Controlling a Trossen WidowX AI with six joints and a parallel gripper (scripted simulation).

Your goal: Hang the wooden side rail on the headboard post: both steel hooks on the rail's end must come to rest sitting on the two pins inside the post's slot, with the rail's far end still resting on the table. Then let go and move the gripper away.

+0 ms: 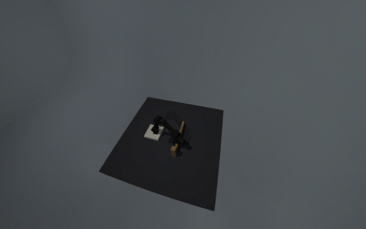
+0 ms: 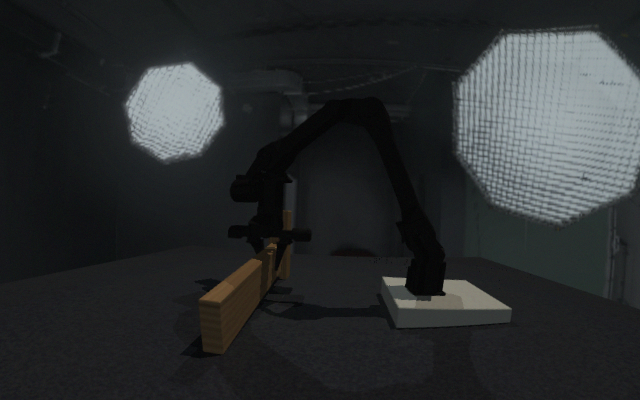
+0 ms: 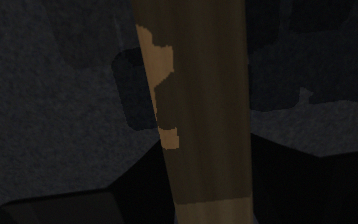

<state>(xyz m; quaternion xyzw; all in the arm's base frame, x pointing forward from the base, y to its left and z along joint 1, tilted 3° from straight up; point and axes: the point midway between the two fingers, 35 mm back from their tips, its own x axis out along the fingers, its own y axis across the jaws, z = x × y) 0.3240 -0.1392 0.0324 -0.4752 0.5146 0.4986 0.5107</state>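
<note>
The wooden side rail (image 1: 181, 129) (image 2: 239, 305) (image 3: 212, 90) stands on its narrow edge. In the exterior view its near end appears to rest on the dark table (image 1: 191, 177) (image 2: 355, 370). Its other end points at the upright wooden headboard post (image 1: 174, 151) (image 2: 288, 225) and is close to it. My gripper (image 1: 178, 143) (image 2: 269, 256) (image 3: 197, 134) points down and is shut on the rail, one finger on each side, near the post. The hooks, the slot and the pins are hidden or too small to see, so I cannot tell whether the hooks sit on the pins.
The arm's base stands on a white plate (image 1: 151, 137) (image 2: 445, 317), off to one side of the rail. The arm (image 1: 167, 126) (image 2: 360, 107) arches from the base over to the rail. Two large bright lamps (image 2: 175, 112) (image 2: 555, 125) are in the background.
</note>
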